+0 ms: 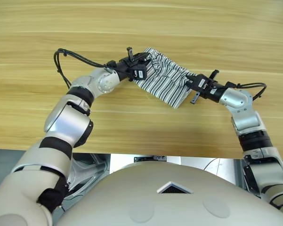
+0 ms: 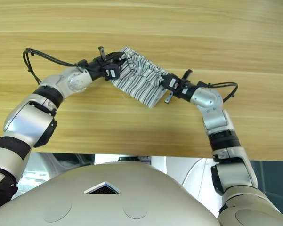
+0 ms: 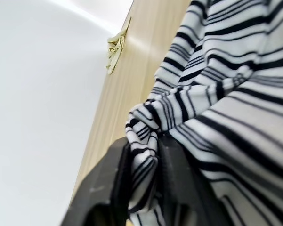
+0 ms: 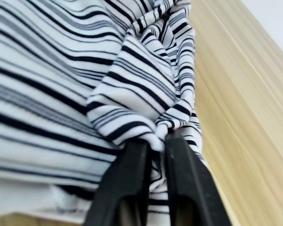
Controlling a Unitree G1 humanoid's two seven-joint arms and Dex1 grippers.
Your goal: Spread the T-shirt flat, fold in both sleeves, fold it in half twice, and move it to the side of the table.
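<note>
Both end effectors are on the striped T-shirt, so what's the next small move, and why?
Probably let go of the T-shirt, both end effectors opening together. The left end effector and the right end effector each pinch an opposite edge of it, and it already looks folded into a compact bundle, so letting go of it seems to be what comes next.

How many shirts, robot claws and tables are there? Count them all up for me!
Striped T-shirt: 1
Claws: 2, the left claw and the right claw, both pinching the shirt
Wooden table: 1
Total: 4
</note>
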